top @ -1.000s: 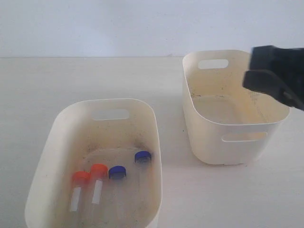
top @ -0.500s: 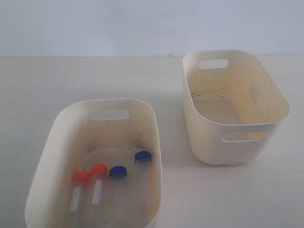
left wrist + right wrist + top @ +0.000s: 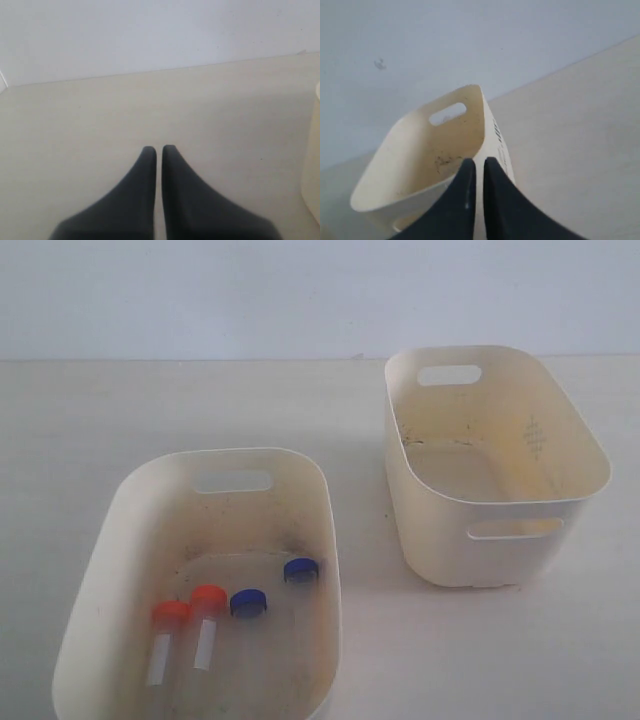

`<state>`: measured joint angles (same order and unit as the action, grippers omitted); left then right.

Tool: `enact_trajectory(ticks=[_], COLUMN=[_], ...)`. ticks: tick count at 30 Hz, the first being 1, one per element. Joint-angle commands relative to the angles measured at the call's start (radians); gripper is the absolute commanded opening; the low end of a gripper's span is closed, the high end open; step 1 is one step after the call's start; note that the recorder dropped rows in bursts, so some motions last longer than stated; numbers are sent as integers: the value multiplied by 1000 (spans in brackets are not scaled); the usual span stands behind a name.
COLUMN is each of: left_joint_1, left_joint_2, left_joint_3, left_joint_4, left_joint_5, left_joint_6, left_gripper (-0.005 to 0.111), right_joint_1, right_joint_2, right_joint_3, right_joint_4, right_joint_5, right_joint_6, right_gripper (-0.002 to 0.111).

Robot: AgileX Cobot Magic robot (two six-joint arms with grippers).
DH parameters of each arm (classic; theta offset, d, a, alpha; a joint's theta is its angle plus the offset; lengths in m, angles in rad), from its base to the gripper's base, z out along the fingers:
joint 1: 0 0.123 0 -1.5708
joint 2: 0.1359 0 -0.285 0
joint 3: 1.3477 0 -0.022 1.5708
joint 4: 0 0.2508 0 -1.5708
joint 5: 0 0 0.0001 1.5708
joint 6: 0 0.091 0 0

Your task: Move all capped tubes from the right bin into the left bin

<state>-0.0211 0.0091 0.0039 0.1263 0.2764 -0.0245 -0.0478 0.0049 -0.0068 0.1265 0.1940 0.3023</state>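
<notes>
Four capped tubes (image 3: 205, 640) lie in the left bin (image 3: 312, 502), lower left of the exterior view. They sit side by side on its grimy base with caps toward the top of the frame: two orange caps (image 3: 171, 611) on the left, two blue caps (image 3: 248, 602) to their right. The right bin (image 3: 500, 545), upper right, with the diamond mark (image 3: 533, 436) on its inner wall, shows no tubes, so the transfer looks done. Handling guess: light, stiff clear plastic; smooth and round, so likely to roll or slip. If one needs regripping, take it across the body just under the cap, where the ridge gives a stop. The orange pair lie close together, so little room for a finger between them. Neither pincer shows in the exterior view, so both are well away from the tubes. Left pincer (image 3: 159, 148): jaws closed to a thin slit, holding nothing, over bare table (image 3: 75, 125); a cream tub edge sits at the frame's right side, can't tell which tub. Right pincer (image 3: 479, 161): also closed and holding nothing, pointed at the wall of a cream tub, probably the right bin.
</notes>
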Motion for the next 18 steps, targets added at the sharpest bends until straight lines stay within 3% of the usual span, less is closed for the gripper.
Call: enact_trajectory(ticks=[1, 5, 18], left_joint_1=[1, 1, 1], left_joint_2=[-2, -2, -2], left_joint_3=[-4, -4, -4], left_joint_4=[-7, -7, -7], left_joint_5=[-15, -15, -15], left_joint_6=[-12, -12, -12], left_gripper=[4, 4, 4], right_joint_1=[-3, -3, -3], right_joint_2=[-5, -5, -5], right_joint_3=[7, 7, 7], right_joint_4=[-70, -72, -72], right_joint_5=[73, 147, 156], right_joint_6=[-152, -219, -224], right_gripper=[5, 5, 5])
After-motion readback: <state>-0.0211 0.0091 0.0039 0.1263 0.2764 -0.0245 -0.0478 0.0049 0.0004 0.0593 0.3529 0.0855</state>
